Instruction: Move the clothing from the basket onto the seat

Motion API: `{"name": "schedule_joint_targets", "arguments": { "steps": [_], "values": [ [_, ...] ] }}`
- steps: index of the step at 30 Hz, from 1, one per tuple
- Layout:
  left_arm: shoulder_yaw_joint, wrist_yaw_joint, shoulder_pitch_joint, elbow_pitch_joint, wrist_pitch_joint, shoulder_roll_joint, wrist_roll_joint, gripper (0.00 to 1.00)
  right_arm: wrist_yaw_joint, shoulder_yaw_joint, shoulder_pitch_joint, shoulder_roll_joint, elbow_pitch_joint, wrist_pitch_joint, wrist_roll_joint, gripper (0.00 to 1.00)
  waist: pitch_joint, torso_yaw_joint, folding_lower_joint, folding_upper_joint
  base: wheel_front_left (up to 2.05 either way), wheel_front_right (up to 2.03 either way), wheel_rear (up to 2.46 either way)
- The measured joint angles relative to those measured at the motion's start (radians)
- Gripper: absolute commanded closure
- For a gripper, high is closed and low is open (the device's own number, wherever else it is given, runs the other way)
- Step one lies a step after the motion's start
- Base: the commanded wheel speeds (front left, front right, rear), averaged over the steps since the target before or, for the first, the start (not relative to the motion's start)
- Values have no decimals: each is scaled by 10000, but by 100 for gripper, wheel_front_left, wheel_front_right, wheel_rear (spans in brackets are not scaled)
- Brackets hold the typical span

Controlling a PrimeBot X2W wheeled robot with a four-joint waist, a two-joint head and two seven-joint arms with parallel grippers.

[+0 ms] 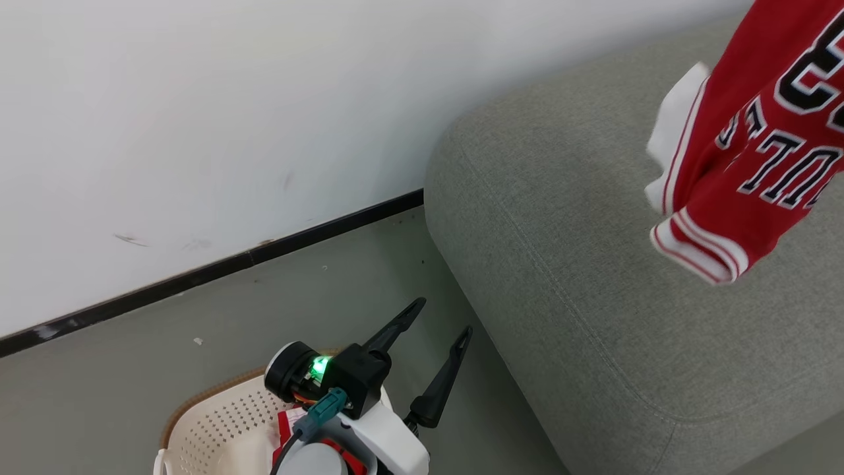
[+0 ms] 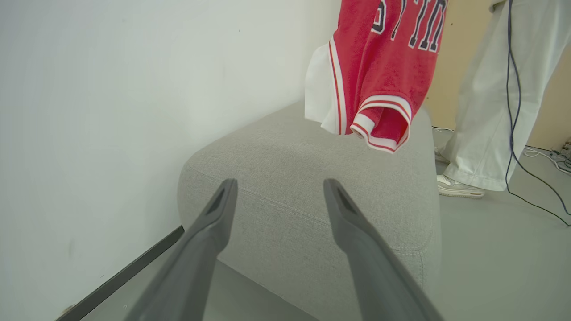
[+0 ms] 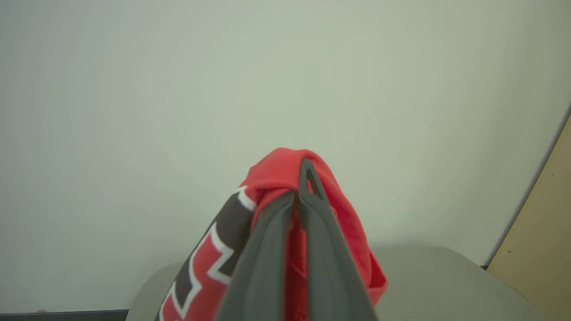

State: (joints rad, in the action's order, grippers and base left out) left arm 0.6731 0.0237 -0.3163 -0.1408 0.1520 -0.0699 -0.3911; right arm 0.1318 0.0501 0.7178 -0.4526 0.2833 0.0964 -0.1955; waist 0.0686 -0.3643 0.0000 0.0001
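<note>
Upper right of the head view, the jersey hangs free above the seat, w/ its striped hem clear of the cushion. At lower centre the left gripper is spread wide w/ nothing in it. Its arm sits over the basket at the bottom edge, where a bit of red cloth shows, prob. the other garment.

Left wrist view: those empty fingers rise from the bottom, the seat is mid-frame and the jersey dangles at top. A person stands at right, beyond the seat.

Right wrist view: at centre frame the right gripper is pinched tight on a fold of the jersey. The wall is behind and the seat runs along the bottom.

Our take: we should lower first so the hem lands well in from the rounded edge, then let go. Dropped from up here, approx. near the edge, it could slide off.
</note>
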Motion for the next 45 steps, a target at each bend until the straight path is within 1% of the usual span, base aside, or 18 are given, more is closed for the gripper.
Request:
{"name": "schedule_joint_targets", "arguments": {
  "steps": [4, 8, 15, 25, 28, 36, 45],
  "values": [
    [-21, 52, -12, 301, -10, -29, 128, 0, 0, -84, 940, -571, 479, -198, 15, 100, 197, 207, 0, 0, 0, 0, 0],
    [-10, 88, -59, 571, -98, -52, 171, 0, 0, -186, 1511, -934, 1005, -221, 31, 100, 428, 412, 0, 0, 0, 0, 0],
    [201, 86, -295, 943, -284, -105, 337, 0, 0, -531, 1485, -1315, 2182, -153, 221, 100, 871, 734, 0, -1, 0, 0, 0],
    [389, 0, -503, 1323, -646, -297, 591, 0, 0, -1467, 1166, -1672, 3467, 506, 746, 100, 1515, 1074, 0, -1, 0, 0, 0],
    [407, -2, -656, 1415, -729, -334, 594, 0, 0, -1478, 953, -1463, 3762, 721, 842, 100, 1707, 1146, 0, 0, 0, 0, 0],
    [431, -63, -839, 1603, -894, -479, 738, 0, 0, -1825, -59, -301, 4982, 1122, 811, 100, 2210, 1305, 0, -1, 0, 0, 0],
    [399, -94, -1090, 1724, -907, -546, 784, 0, 0, -1785, -636, 775, 5388, 1430, 817, 100, 2683, 1427, 0, -1, 0, 0, 0]
  ]
}}
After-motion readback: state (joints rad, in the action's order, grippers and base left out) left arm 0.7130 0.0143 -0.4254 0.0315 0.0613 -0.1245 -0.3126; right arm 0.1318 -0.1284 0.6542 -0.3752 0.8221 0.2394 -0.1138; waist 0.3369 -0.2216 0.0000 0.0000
